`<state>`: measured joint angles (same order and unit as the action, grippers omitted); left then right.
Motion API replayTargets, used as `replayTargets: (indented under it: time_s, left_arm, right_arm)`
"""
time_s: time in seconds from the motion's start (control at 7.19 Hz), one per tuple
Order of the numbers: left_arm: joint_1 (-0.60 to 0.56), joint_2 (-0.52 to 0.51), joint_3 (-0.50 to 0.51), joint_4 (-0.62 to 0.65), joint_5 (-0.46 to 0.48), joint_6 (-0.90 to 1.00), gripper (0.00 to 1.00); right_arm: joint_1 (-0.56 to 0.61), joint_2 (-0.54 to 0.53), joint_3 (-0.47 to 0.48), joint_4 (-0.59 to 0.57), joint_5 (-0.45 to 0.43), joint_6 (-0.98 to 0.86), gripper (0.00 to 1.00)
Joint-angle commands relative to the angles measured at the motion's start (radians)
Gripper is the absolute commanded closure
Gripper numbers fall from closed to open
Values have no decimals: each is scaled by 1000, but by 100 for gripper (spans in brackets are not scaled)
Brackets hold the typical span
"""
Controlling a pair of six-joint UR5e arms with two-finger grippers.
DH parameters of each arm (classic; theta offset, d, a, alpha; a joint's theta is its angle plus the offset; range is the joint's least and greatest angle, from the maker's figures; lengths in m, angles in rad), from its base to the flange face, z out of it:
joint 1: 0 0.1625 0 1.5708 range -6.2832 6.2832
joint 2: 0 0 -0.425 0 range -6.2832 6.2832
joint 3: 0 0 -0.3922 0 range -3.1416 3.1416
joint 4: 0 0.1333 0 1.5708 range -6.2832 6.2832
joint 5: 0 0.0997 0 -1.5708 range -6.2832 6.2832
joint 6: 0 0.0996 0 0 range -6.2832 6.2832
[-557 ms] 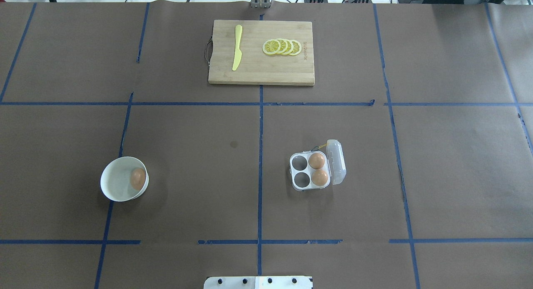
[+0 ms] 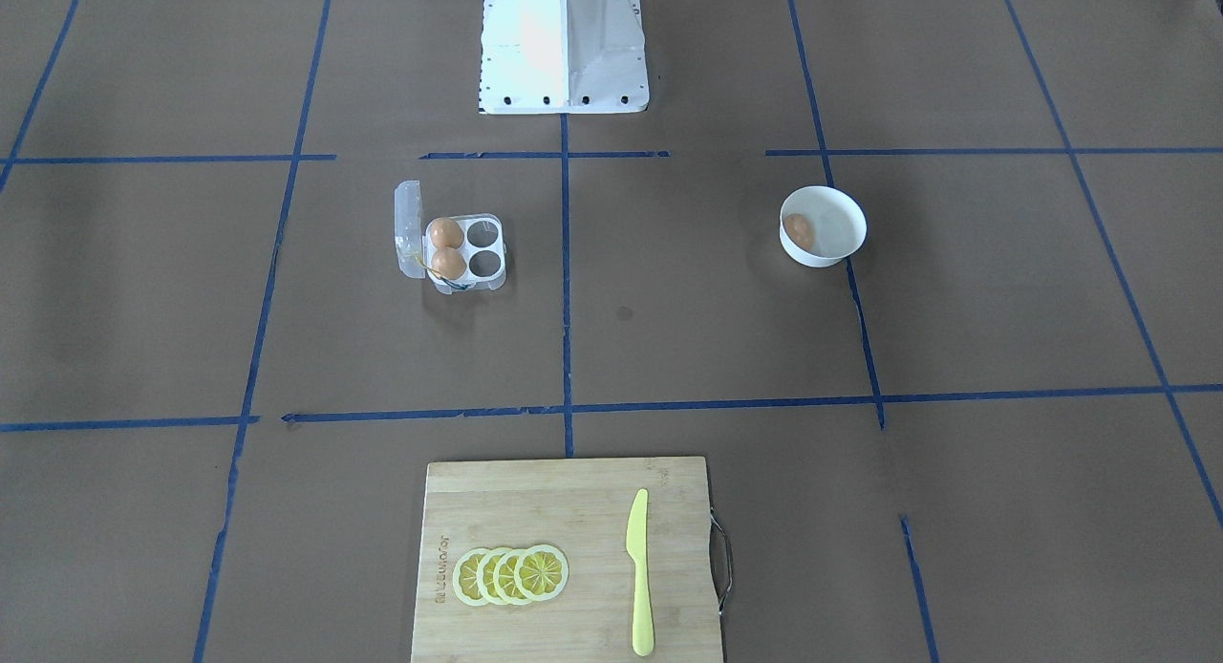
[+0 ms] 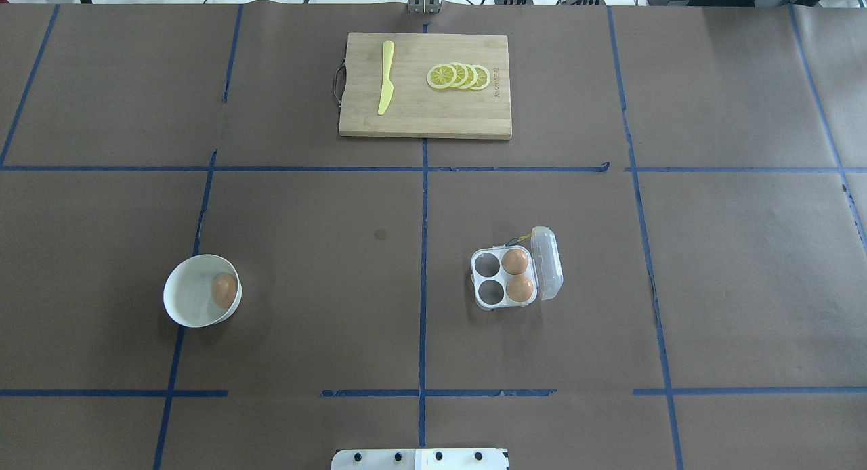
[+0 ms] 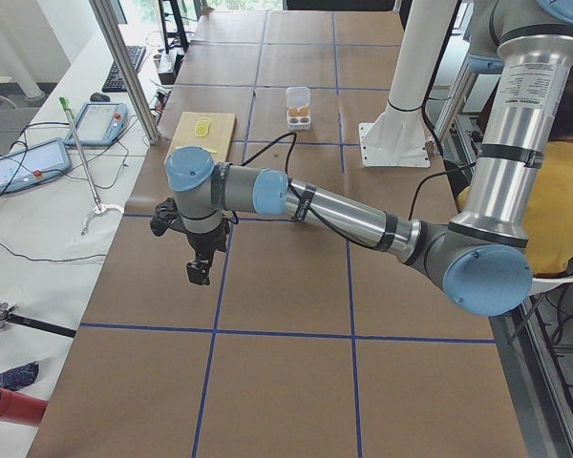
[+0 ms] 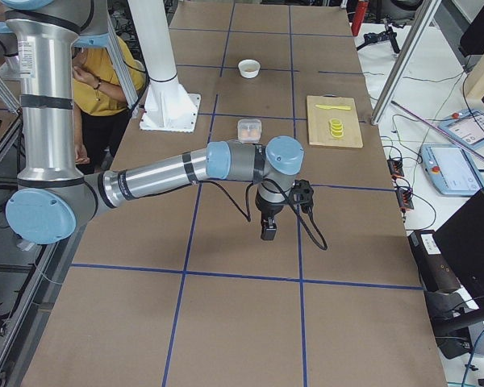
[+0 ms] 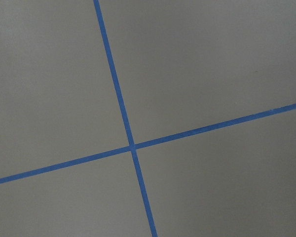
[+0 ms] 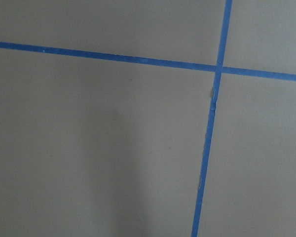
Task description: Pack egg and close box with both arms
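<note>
One egg (image 3: 225,290) lies in a white bowl (image 3: 177,280) on the table's left half; it also shows in the front-facing view (image 2: 799,230). The clear box (image 3: 498,275) stands right of centre with its lid (image 3: 547,263) open to the right. Two eggs (image 3: 515,261) (image 3: 520,288) fill its right cups and the two left cups are empty. My left gripper (image 4: 199,272) hangs over bare table at the left end, far from the bowl. My right gripper (image 5: 269,230) hangs over bare table at the right end. I cannot tell if either is open or shut.
A wooden cutting board (image 3: 433,111) at the far middle carries a yellow knife (image 3: 385,77) and lemon slices (image 3: 459,76). The white base block (image 3: 420,459) sits at the near edge. Both wrist views show only brown table and blue tape lines.
</note>
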<state>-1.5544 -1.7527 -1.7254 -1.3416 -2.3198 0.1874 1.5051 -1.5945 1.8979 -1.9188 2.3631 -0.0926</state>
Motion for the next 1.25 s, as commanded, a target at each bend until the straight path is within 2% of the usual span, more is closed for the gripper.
replayTargets:
  time_s: [0.0,0.14,0.28,0.56,0.7,0.97,1.11]
  left_arm:
    - [13,13,-38,-48,2,7,0]
    - [13,60,-40,-91,-41,4,0]
    - [19,70,-27,-152,-181,-3,0]
    - [71,82,-25,-268,-197,-6,0]
    - [80,82,-29,-280,-208,-34,0]
    - [251,81,-129,-374,-194,-365,0]
    - [332,79,-141,-446,-191,-537,0]
  right_arm:
    - [1,8,0,1,-1,2,0]
    - [1,10,6,1,1,4,0]
    - [0,8,10,1,1,4,0]
    - [1,10,30,1,1,5,0]
    - [6,2,53,0,5,5,0]
    - [6,-4,56,0,28,7,0]
    - [6,-4,49,0,30,5,0]
